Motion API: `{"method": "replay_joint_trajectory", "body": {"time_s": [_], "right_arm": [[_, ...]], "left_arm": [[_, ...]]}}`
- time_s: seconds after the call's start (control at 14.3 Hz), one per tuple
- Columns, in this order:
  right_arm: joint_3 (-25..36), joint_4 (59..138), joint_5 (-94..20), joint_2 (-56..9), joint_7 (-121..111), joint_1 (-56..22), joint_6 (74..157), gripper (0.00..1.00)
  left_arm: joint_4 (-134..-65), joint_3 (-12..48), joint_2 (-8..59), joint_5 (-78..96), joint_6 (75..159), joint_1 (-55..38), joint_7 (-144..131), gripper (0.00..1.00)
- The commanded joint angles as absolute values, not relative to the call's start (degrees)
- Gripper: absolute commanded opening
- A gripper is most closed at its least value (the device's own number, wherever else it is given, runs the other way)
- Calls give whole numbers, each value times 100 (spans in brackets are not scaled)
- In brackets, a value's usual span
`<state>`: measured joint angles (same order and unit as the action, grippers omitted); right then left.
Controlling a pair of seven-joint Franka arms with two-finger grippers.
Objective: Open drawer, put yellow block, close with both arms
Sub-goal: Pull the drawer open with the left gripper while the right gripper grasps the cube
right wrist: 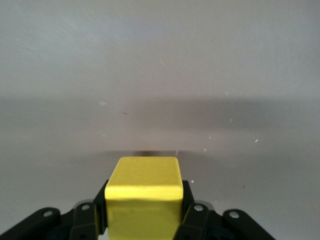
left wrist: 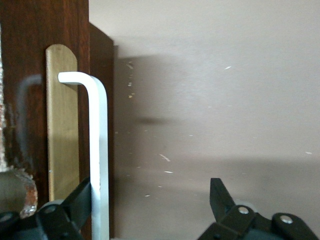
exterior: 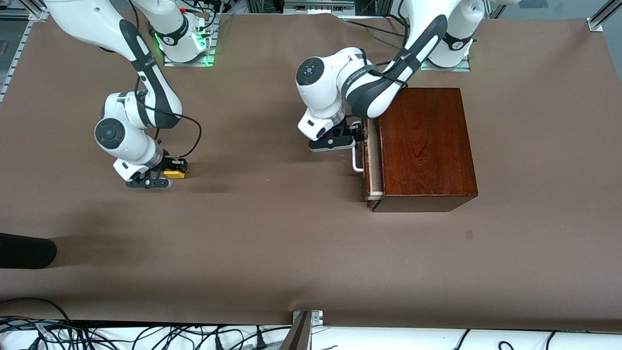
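Note:
The mahogany box stands toward the left arm's end of the table. Its drawer is pulled out a little, so a strip of pale tray shows. My left gripper is open at the white handle. In the left wrist view the handle lies just inside one finger, and the other finger stands well apart; the gripper's middle is empty. My right gripper is shut on the yellow block, low at the table toward the right arm's end. In the right wrist view the block sits between both fingers.
A black object juts in at the table's edge nearer the camera, at the right arm's end. A metal bracket and cables lie along the front edge. Bare brown table spans between the block and the box.

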<state>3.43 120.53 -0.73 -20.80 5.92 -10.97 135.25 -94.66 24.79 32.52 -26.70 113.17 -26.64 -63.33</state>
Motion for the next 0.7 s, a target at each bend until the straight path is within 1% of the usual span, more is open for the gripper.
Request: {"method": "replay_joint_trajectory", "body": {"time_s": [0.0,0.07,0.21,0.35,0.49,0.63], "right_arm": [[229,10868,-105,-1951,518,-1107,12011,0],[229,10454,-97,-1960,501,-1107,11571,0],[176,9777,-123,-1960,256,-1116,10954,0],[88,9187,-141,-1986,-34,-1099,10531,0],[62,8878,-141,-1995,-149,-1116,10380,0],[-17,8754,-149,-1986,-185,-1116,10389,0]], "left_arm": [[-8607,2470,3761,-2566,11347,-2996,-6451,100],[-8526,2470,3814,-2566,11347,-3014,-6442,100],[-8499,2470,3858,-2566,11347,-3015,-6460,100],[-8490,2470,3902,-2558,11355,-3015,-6460,100],[-8473,2470,3885,-2558,11356,-3015,-6425,100],[-8464,2478,3745,-2584,11303,-2971,-6390,100]]}}
